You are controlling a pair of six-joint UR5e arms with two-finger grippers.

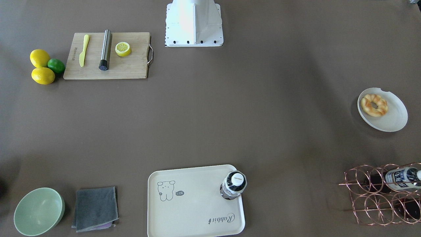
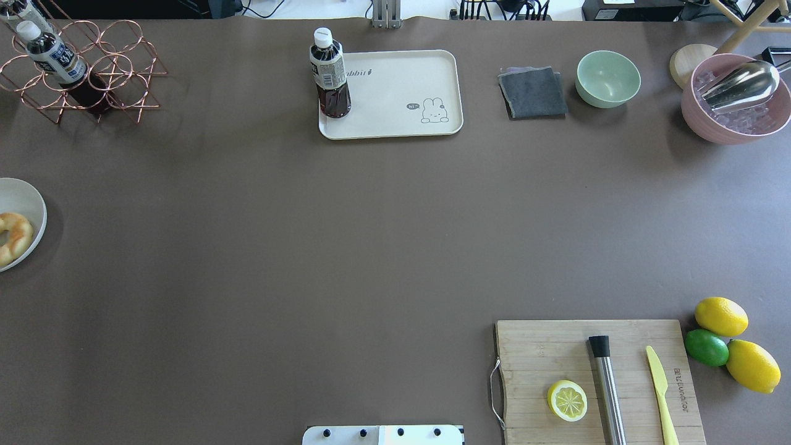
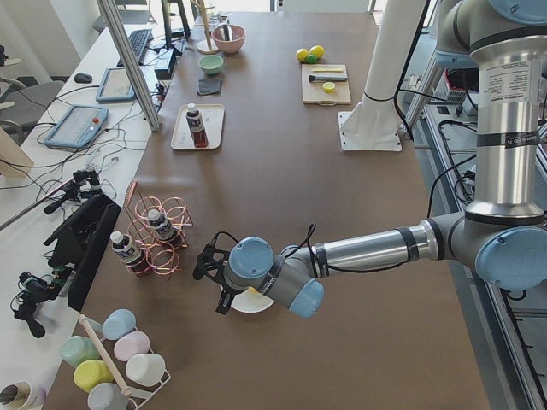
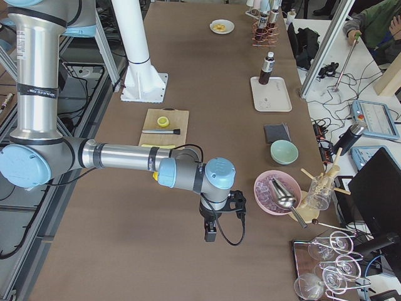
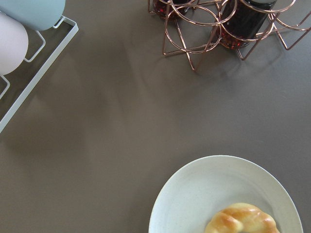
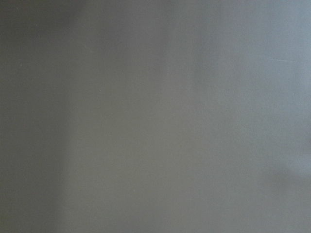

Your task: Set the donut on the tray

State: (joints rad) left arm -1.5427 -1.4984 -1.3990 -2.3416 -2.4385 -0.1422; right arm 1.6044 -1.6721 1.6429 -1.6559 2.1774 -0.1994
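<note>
At the table's end on the robot's left, the left gripper [image 3: 224,301] hangs over a round white plate [image 5: 204,194]. Its fingers show in no close view, so I cannot tell whether they are spread or pressed together. The left wrist view looks straight down. It catches only the top edge of the donut [image 5: 243,219], at the bottom of the picture and right of centre. The gripper appears to be off to one side of the donut rather than squarely above it.

The donut lies flat on the plate, hole upward, nearer the rim that faces the robot. It is a ring, so no side seems better for a grasp.

Farther off, on the side of the table away from the robot and near its middle, sits the tray [image 2: 401,86]. It is well apart from the plate. A bottle [image 2: 330,74] stands on the tray's corner closest to the donut. The bare part, by the animal drawing, lies beyond the bottle. A carry from the plate would likely need to pass around or over the bottle.

Farthest away, at the table's other end, the right gripper [image 4: 210,233] hangs over bare table. I cannot tell whether it is open. The left arm is plainly the nearer one.
</note>
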